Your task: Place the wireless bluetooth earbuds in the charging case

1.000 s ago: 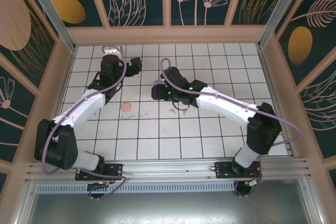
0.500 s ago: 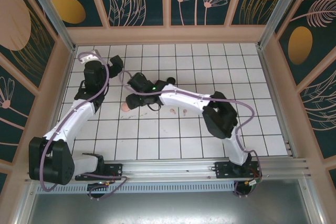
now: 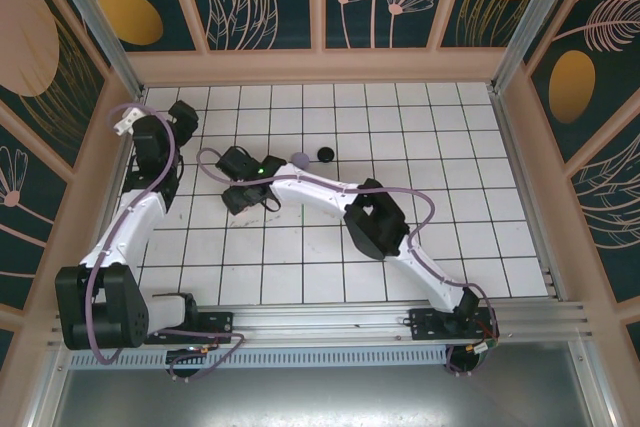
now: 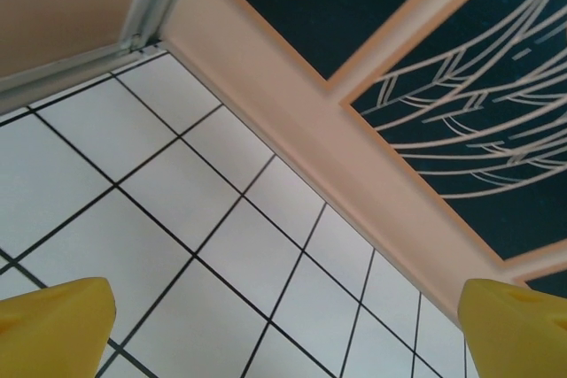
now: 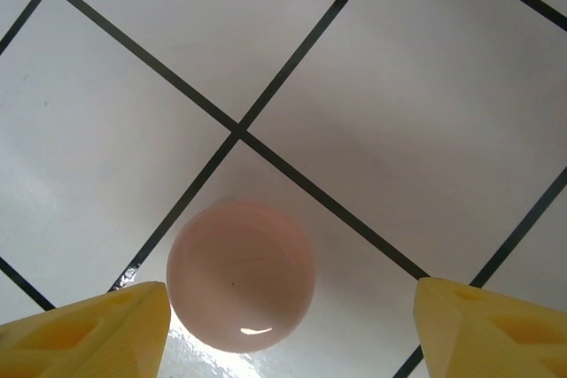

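The right pincer was spread, pinching nothing. The round pink case sat on the tabletop between its tips. It looked light and slippery, best held by its sides.

You are working over a white tiled table crossed by a thin black grid. A plain peach frame borders it. Behind the frame stand dark teal wall panels painted with orange and peach ovals and pale, line-drawn leaves and flowers.

Your left arm and right arm both have white links and black joints, and each trails a lilac cable. Your left end effector has bright yellow fingertips. The right end effector has the same yellow fingertips.

The pale pink, glossy round case carries a small white glint. A small lilac round puck and a small black round puck stand out against the white tiles.
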